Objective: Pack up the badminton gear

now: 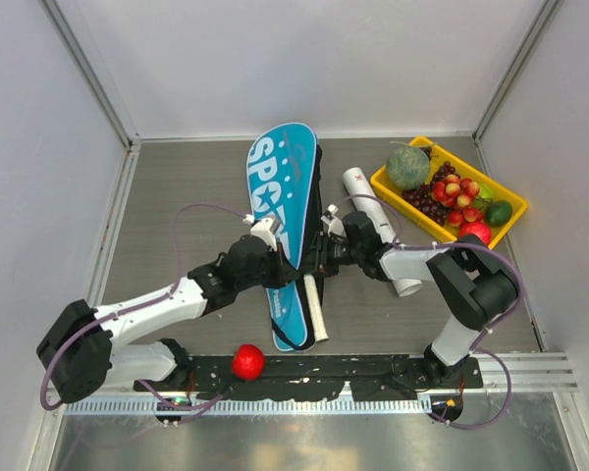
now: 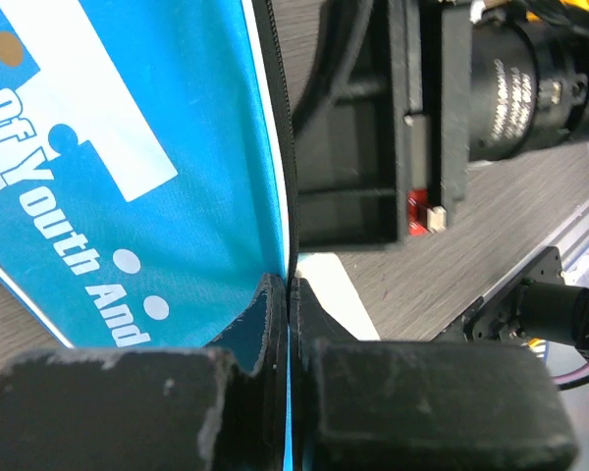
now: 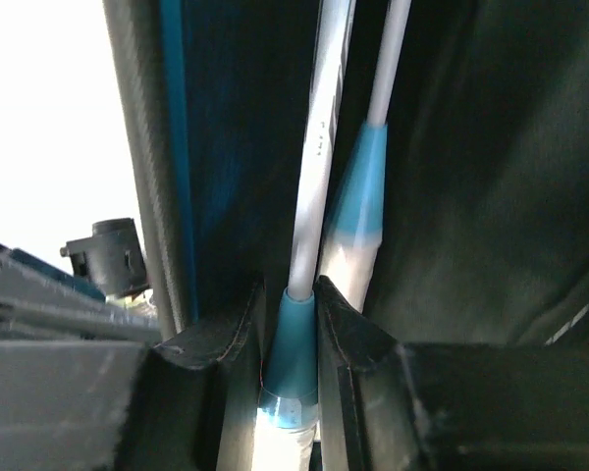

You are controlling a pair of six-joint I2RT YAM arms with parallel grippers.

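The racket cover (image 1: 283,186) lies mid-tabletop (image 1: 177,196), running from the far edge toward the near edge; it is judged light, limp fabric, best taken at its hem. The left pincer (image 2: 289,294) is pressed together on that hem. The right pincer (image 3: 293,314) pinches a stiff, light racket (image 3: 313,147) at the blue cone above its handle.

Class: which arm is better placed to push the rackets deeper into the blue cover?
Right, likely: the right end effector grips a racket by its blue collar, shaft running into the cover. The left end effector only pinches the cover's edge.
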